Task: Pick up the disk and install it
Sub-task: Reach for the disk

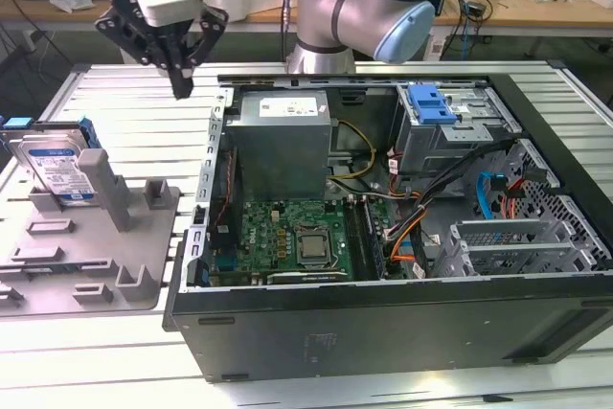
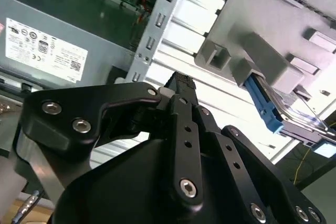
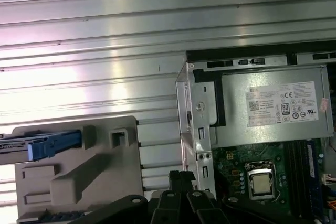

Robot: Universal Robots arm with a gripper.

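Located the disk, a flat rectangular silver-metal drive with a white-and-blue label in a bright blue plastic carrier. Standing on edge, slightly tilted, in a slot of a matte grey moulded plastic holder. Found the holder just outside the open black metal computer case, off its wall on the exterior view's left. Nothing touching the disk but the holder's blocky posts.

Noted the black two-finger gripper hanging above the table, beside the case's far corner on the exterior view's left, well apart from the disk. Fingers pressed together, nothing between them. Confirmed the same in both wrist views. Traced it back to the silver and pale blue robot arm behind the case.

Logged inside the case:
- Big grey metal power-supply box against the far wall.
- Green circuit board below it, with a square metal processor socket.
- Small unlabelled blue plastic bracket on top of a grey metal drive cage, toward the exterior view's right.
- Orange, black and blue cables strung across the space in front of that cage.

Recorded the table under the case as ribbed aluminium slats, shiny with glare. Beyond the case, wooden benches with loose cables and small items.
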